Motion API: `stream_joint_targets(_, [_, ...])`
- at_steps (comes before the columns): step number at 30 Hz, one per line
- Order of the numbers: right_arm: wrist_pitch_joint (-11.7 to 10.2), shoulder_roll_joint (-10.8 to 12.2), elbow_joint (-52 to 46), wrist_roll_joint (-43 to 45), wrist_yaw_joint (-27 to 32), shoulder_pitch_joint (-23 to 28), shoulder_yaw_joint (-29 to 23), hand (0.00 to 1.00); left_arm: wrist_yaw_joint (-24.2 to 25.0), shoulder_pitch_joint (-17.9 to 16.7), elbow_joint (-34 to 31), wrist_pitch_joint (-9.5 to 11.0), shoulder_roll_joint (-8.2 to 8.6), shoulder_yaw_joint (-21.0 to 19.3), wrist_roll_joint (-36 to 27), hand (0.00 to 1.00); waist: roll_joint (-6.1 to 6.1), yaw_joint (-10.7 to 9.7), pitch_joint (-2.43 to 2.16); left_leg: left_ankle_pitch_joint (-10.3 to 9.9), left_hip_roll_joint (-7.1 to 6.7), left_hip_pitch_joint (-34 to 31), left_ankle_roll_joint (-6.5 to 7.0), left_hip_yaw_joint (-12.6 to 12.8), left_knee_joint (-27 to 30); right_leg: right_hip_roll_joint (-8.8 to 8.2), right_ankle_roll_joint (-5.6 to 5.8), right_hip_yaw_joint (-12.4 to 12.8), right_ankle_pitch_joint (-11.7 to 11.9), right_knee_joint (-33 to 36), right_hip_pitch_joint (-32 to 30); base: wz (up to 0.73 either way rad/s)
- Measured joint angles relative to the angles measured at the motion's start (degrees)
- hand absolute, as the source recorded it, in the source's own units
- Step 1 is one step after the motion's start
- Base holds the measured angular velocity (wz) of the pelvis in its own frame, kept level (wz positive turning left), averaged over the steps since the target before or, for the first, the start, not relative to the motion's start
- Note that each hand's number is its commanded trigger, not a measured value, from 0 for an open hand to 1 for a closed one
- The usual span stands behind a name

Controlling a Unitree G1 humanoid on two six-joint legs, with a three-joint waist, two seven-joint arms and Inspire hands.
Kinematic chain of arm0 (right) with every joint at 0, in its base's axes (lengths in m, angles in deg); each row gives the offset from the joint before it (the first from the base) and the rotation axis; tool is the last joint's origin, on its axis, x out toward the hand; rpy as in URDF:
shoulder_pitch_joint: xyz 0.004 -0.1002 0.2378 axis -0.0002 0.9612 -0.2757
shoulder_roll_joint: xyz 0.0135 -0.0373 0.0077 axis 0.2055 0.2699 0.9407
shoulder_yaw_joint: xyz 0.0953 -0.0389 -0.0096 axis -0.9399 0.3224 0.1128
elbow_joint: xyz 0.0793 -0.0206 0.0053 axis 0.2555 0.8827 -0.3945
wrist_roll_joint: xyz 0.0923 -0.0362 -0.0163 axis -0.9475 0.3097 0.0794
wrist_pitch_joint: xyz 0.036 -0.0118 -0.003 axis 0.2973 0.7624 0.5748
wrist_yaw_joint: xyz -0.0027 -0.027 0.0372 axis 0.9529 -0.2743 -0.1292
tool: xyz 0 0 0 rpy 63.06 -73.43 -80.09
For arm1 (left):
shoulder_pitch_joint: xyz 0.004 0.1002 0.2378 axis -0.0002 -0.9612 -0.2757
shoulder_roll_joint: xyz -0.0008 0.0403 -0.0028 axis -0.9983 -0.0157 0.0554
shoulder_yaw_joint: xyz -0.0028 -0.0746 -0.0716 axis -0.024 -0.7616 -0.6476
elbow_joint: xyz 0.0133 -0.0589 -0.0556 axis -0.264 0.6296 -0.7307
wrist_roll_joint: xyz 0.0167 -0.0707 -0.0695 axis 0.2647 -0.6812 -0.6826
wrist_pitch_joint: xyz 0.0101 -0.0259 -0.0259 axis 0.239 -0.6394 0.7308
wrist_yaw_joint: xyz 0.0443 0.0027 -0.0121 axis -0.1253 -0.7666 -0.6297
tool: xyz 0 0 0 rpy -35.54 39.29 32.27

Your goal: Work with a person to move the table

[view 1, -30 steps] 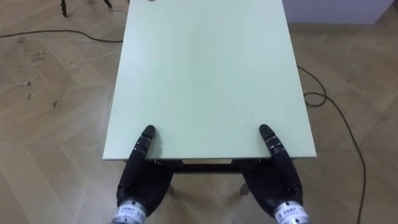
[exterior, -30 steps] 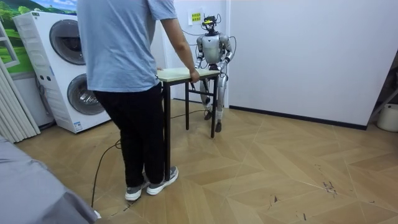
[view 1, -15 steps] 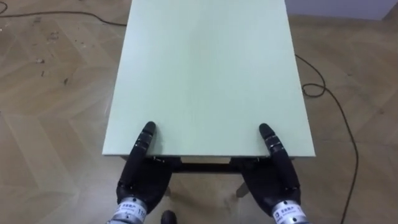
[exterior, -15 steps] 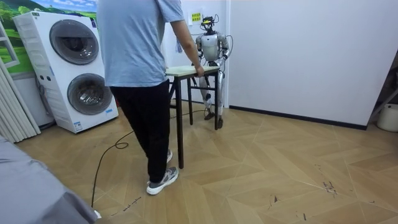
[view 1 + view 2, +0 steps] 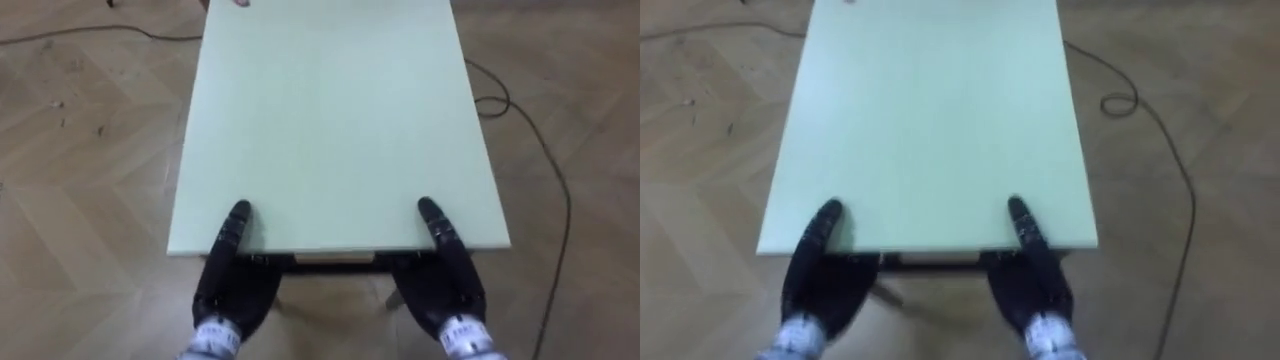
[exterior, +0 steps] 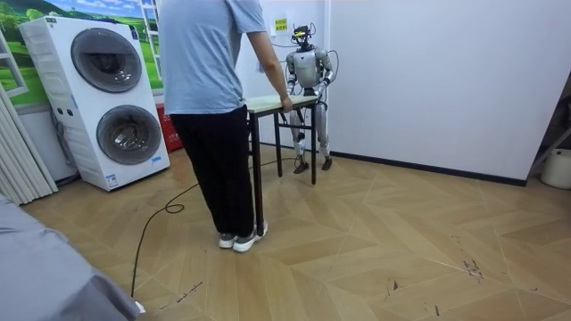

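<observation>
A pale green table stretches away from me, carried between me and a person. My left hand grips its near edge on the left, thumb on top and fingers beneath. My right hand holds the same edge on the right in the same way. In the room view the table hangs level between us. The person stands at the far end with a hand on the edge. I stand close to the white wall behind me.
Two stacked washing machines stand against the wall at the room view's left. A dark cable snakes over the wooden floor right of the table. Open floor spreads to the room view's right.
The person has stepped toward the room view's right and the table has gone with them. I have backed toward the wall. Both hands keep their hold.
</observation>
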Motion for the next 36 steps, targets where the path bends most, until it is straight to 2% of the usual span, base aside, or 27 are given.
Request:
stream_joint_targets(1, [0.1, -0.2, 0.0, -0.4, 0.2, -0.1, -0.7, 1.0, -0.7, 1.3, 0.2, 0.3, -0.06, 0.9, 0.2, 1.0, -0.58, -0.4, 0.3, 0.4, -0.53, 1.1, 1.72, 1.0, -1.6, -1.12, 0.18, -0.2, -0.1, 4.9, -2.7, 0.3])
stream_joint_targets(2, [0.1, 0.0, 0.1, -0.5, 0.3, -0.2, -0.8, 1.0, -0.8, 2.2, 0.7, 0.8, -0.39, 1.4, 0.1, 1.0, -1.37, -0.5, 0.91, 1.0, -1.11, 1.5, 2.37, 0.4, -1.9, -2.18, 0.74, -0.5, -0.3, 8.8, -4.8, 0.15])
stream_joint_targets(3, [0.4, 0.5, 0.6, -0.5, 0.3, 0.0, -1.1, 1.0, -0.8, 2.4, 1.7, 1.8, -0.39, 1.8, 0.0, 1.0, -1.97, -0.6, 1.18, 0.9, -1.89, 1.3, 2.8, -1.3, -0.9, -3.05, 3.72, 0.9, 0.0, 7.5, -6.9, 0.21])
stream_joint_targets(4, [0.5, 1.4, 0.7, 0.6, 0.1, 0.7, -1.0, 1.0, -0.6, 2.1, 2.0, 2.0, -1.21, 1.8, 0.0, 1.0, -3.53, -1.0, 1.02, -0.1, -3.97, 0.0, 3.29, -1.7, 1.3, -4.55, 2.25, 2.9, 5.0, 0.0, -6.2, 0.16])
stream_joint_targets(5, [0.8, 1.3, 1.7, 1.4, 0.0, 0.4, -1.0, 1.0, -0.6, 2.2, 3.4, 1.7, -0.86, 1.6, 0.0, 1.0, -2.73, -1.2, 0.94, -1.3, -4.3, -1.3, 3.41, -1.4, 4.1, -4.87, 1.59, 2.1, 5.1, -0.6, -5.6, 0.13])
stream_joint_targets(6, [0.7, 1.3, 2.2, 1.8, -0.1, 0.1, -1.1, 1.0, -0.6, 2.2, 4.0, 1.6, -0.75, 1.5, 0.0, 1.0, -2.4, -1.3, 0.94, -1.5, -4.39, -2.2, 3.5, -1.1, 5.2, -5.05, 1.58, 2.0, 5.5, -0.9, -5.6, 0.0])
stream_joint_targets(8, [0.8, 1.4, 2.6, 2.0, -0.6, 0.4, -1.3, 1.0, -0.6, 2.2, 4.3, 1.2, -0.87, 1.5, 0.0, 1.0, -2.47, -1.8, 0.9, -1.4, -5.14, -2.9, 3.75, -0.3, 5.5, -5.63, 1.74, 1.9, 6.5, -1.7, -5.4, 0.12])
stream_joint_targets(9, [1.3, 1.6, 2.6, 2.1, -0.6, 0.8, -1.6, 1.0, -0.6, 2.1, 4.5, 1.2, -1.01, 1.5, 0.2, 1.0, -2.99, -1.9, 0.76, -1.1, -5.64, -2.9, 4.27, -0.1, 5.3, -6.02, 1.91, 2.1, 7.3, -2.2, -5.0, 0.1])
stream_joint_targets(11, [1.9, 1.4, 2.6, 2.2, -0.6, 1.1, -1.7, 1.0, -0.9, 2.0, 4.8, 1.1, -0.89, 1.7, 0.2, 1.0, -3.08, -2.6, 0.73, -0.3, -6.58, -2.9, 5.05, -0.3, 5.5, -6.79, 2.38, 2.3, 9.0, -3.9, -4.0, 0.09])
stream_joint_targets(13, [2.5, 1.2, 2.6, 2.2, -0.4, 1.2, -2.5, 1.0, -1.2, 1.9, 5.0, 0.9, -0.96, 1.9, 0.1, 1.0, -3.63, -3.2, 0.8, 1.3, -8.18, -3.4, 6.43, 0.3, 4.8, -8.22, 3.4, 3.3, 12.1, -6.6, -3.4, 0.08])
stream_joint_targets(14, [2.6, 1.3, 2.6, 2.2, -0.4, 1.4, -2.8, 1.0, -1.2, 1.8, 5.0, 0.8, -0.91, 2.1, 0.1, 1.0, -3.9, -3.7, 0.82, 2.1, -9.09, -3.6, 7.29, 0.2, 4.6, -8.82, 4.46, 3.6, 13.3, -7.6, -3.0, 0.13])
stream_joint_targets(15, [2.9, 1.3, 2.6, 2.2, -0.4, 1.6, -3.1, 1.0, -1.2, 1.6, 5.0, 0.8, -0.82, 2.1, 0.1, 1.0, -3.94, -4.0, 0.84, 2.4, -9.26, -3.7, 7.67, 0.3, 4.5, -9.19, 5.61, 4.1, 13.6, -7.3, -3.0, 0.22])
stream_joint_targets(16, [3.4, 1.4, 2.6, 2.1, -0.3, 2.2, -3.7, 1.0, -1.2, 1.2, 5.0, 0.6, -0.39, 2.1, 0.1, 1.0, -3.8, -4.4, 0.9, 2.8, -8.91, -3.6, 7.99, 0.3, 4.5, -10.23, 7.65, 5.4, 9.5, -1.0, -3.5, 0.34])
stream_joint_targets(17, [3.2, 1.4, 2.5, 0.9, -0.3, 3.2, -3.6, 1.0, -1.2, 1.2, 4.9, 0.0, -0.95, 2.5, 0.2, 1.0, -4.07, -4.7, 0.82, 3.3, -8.26, -3.4, 7.74, 0.7, 4.3, -11.56, 8.38, 5.6, 2.3, 7.6, -2.8, 0.35])
stream_joint_targets(18, [3.1, 1.4, 2.5, 0.4, -0.3, 3.4, -3.3, 1.0, -1.2, 1.2, 4.9, 0.0, -1.17, 2.5, 0.2, 1.0, -4.31, -4.7, 0.78, 3.6, -7.92, -3.3, 7.52, 1.3, 4.0, -12.18, 8.73, 5.6, -0.2, 10.4, -1.9, 0.18])
stream_joint_targets(19, [2.8, 1.3, 2.6, 0.0, -0.3, 3.4, -2.7, 1.0, -1.2, 1.2, 4.9, 0.1, -1.54, 2.5, 0.2, 1.0, -4.59, -4.4, 0.7, 4.2, -7.75, -3.3, 7.34, 1.5, 3.3, -13.02, 10.1, 5.7, -3.6, 12.7, 0.5, -0.07])
stream_joint_targets(20, [2.4, 1.3, 2.6, -0.1, -0.3, 3.3, -2.4, 1.0, -1.2, 1.2, 4.9, 0.1, -1.51, 2.4, 0.2, 1.0, -4.68, -4.0, 0.72, 4.6, -7.77, -3.4, 7.18, 1.7, 3.0, -13.25, 10.89, 5.8, -5.5, 11.2, 3.3, -0.13])
stream_joint_targets(22, [1.9, 0.9, 2.6, -0.1, -0.3, 3.2, -2.0, 1.0, -1.2, 1.1, 4.9, 0.1, -1.19, 2.4, 0.3, 1.0, -4.78, -3.2, 0.78, 5.0, -7.93, -3.5, 6.92, 2.1, 2.6, -12.05, 10.92, 5.7, -5.7, 6.8, 5.0, -0.2])
stream_joint_targets(24, [1.3, 0.7, 2.6, 0.0, -0.3, 3.1, -1.4, 1.0, -1.2, 0.8, 4.9, 0.2, -1.15, 2.5, 0.7, 1.0, -4.93, -2.2, 0.81, 5.6, -7.73, -2.8, 6.63, 2.6, 1.2, -10.77, 9.89, 6.3, -4.9, 2.3, 6.6, -0.29])
stream_joint_targets(28, [0.6, 1.2, 2.8, -0.2, -0.3, 3.8, -0.7, 1.0, -1.1, 0.2, 5.0, 0.5, -1.55, 2.3, 1.4, 1.0, -5.51, -1.6, 0.78, 7.1, -6.65, -0.6, 6.03, 3.0, -2.2, -8.38, 9.49, 6.3, -2.0, -4.1, 10.1, -0.08])
stream_joint_targets(36, [-0.4, 1.0, 2.8, -0.7, -1.0, 3.8, -0.3, 1.0, -0.6, 0.0, 4.2, 0.4, -1.57, 2.2, 1.9, 1.0, -5.83, -1.2, 0.7, 7.3, -5.75, -0.8, 5.62, 2.8, -2.9, -7.35, 9.26, 5.5, -1.2, -6.7, 10.8, 0.02])
